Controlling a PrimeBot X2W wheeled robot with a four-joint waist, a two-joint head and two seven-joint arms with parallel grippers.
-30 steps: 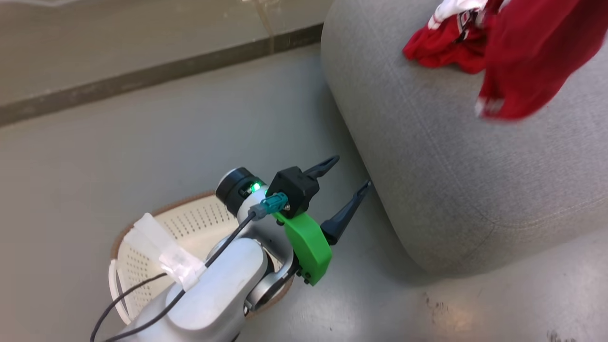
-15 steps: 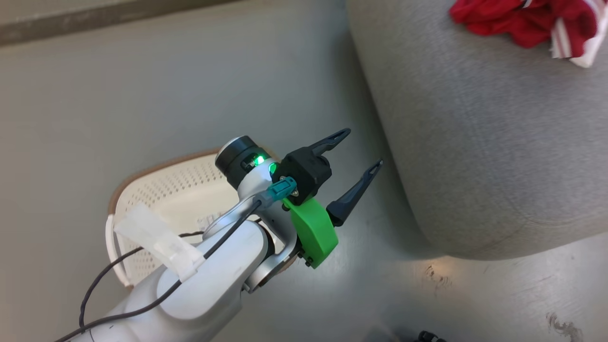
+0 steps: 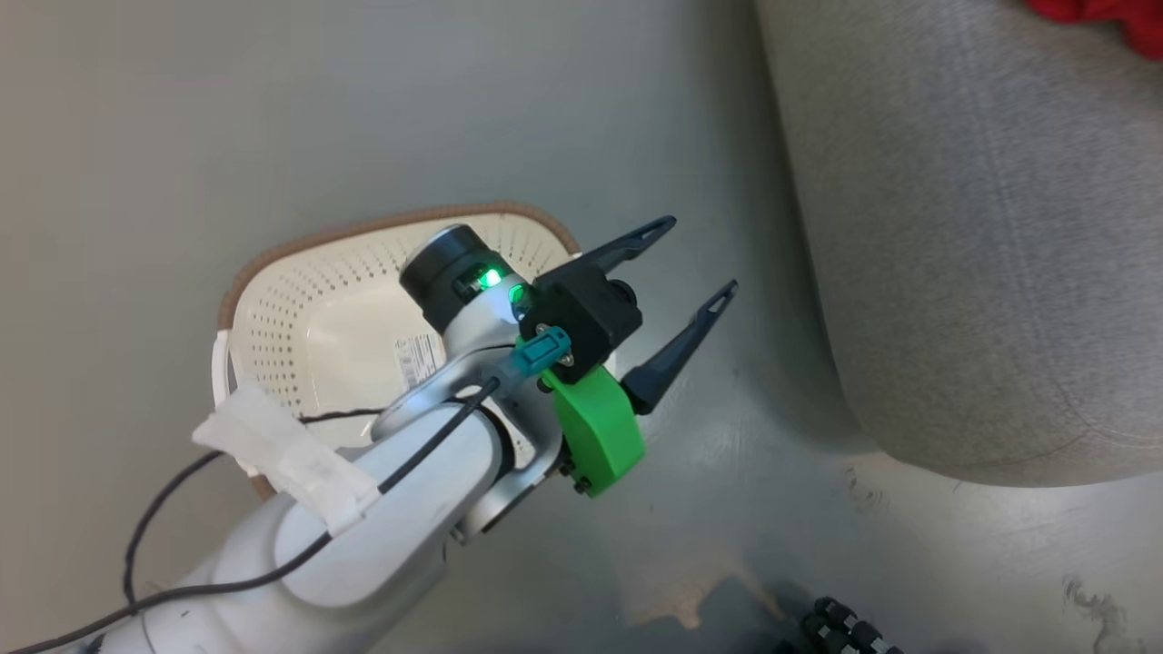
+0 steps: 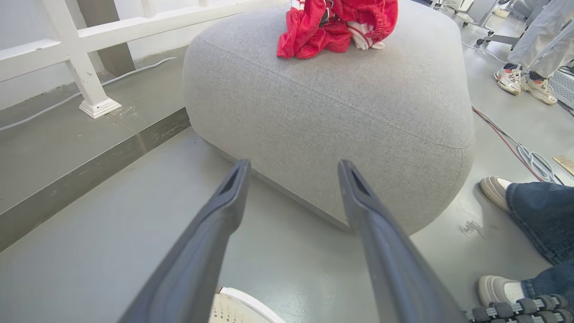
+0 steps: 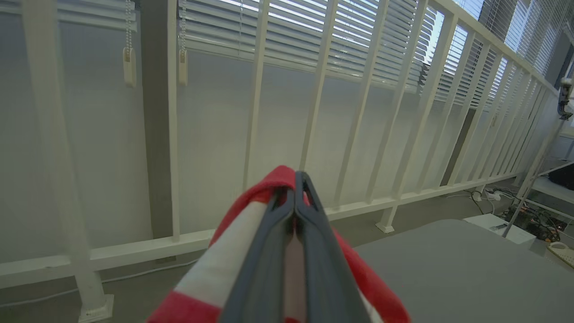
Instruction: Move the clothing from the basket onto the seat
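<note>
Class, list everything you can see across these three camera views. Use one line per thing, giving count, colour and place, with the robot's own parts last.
basket: one, cream-white with a brown rim, on the floor under the left arm
barcode sticker: one, white, on the basket's bottom
seat: one, grey, on the floor beside the basket
clothing: one heap and one separate piece, red with white trim, heap on the seat's top
railing: one, white, by the wall
cables: one bundle, red and grey, on the floor past the seat
legs: two pairs, blue jeans and grey trousers, near the cables
left gripper: one, dark, open, between basket and seat
right gripper: one, dark, shut on the separate piece
</note>
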